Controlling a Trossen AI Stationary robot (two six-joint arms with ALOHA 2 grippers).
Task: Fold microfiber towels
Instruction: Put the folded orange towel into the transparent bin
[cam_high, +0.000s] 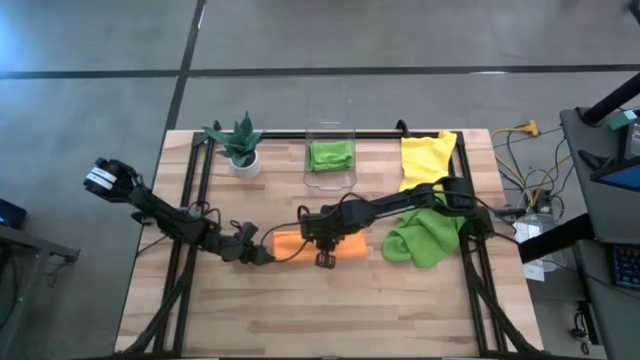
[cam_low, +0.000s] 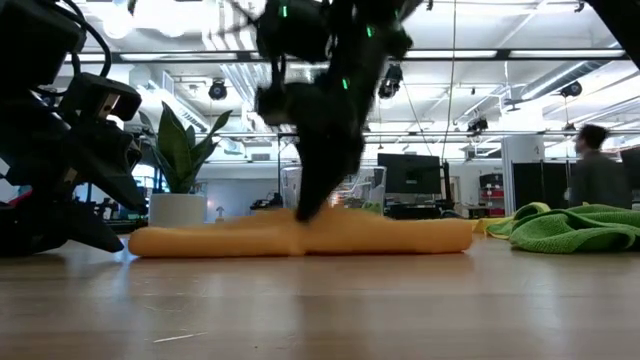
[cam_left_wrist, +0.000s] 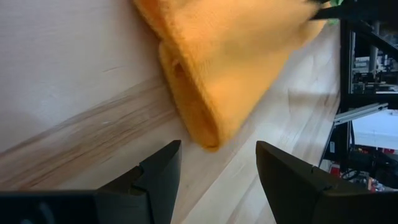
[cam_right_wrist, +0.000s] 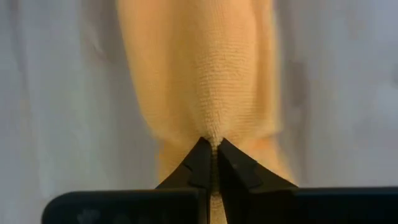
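**A:** What am I looking at, starting with the biggest thing?

**B:** I see a pale wooden counter (cam_high: 300, 310) from straight above, with a black frame around it. Both dark arms reach in over it. The left arm comes from the left edge, the right arm from the right side, and they meet near the middle.

**A:** Where are the towels?

**B:** A crumpled lime green towel (cam_high: 425, 238) lies on the right side of the counter, under the right arm. A yellow towel (cam_high: 426, 158) hangs at the far right edge, just behind it. The orange towel (cam_high: 312, 245) lies in the middle, folded into a long, low roll. A second lime green towel (cam_high: 331, 155) sits folded inside a clear bin (cam_high: 330, 182) at the far edge. A small potted plant (cam_high: 242, 148) stands left of the bin.

**A:** And the pincers?

**B:** I have the right pincer (cam_right_wrist: 214, 160) pressed down on the middle of the orange roll. Its two fingers are closed together, pinching a small ridge of the orange cloth between their tips. My left pincer (cam_left_wrist: 217, 163) sits low at the roll's left end, fingers spread apart, holding nothing. The folded end of the orange towel lies just ahead of its gap, not touching either finger.

**A:** Anything behind the counter?

**B:** In the level view, a person (cam_low: 597, 172) stands far off at the right, among desks and monitors.
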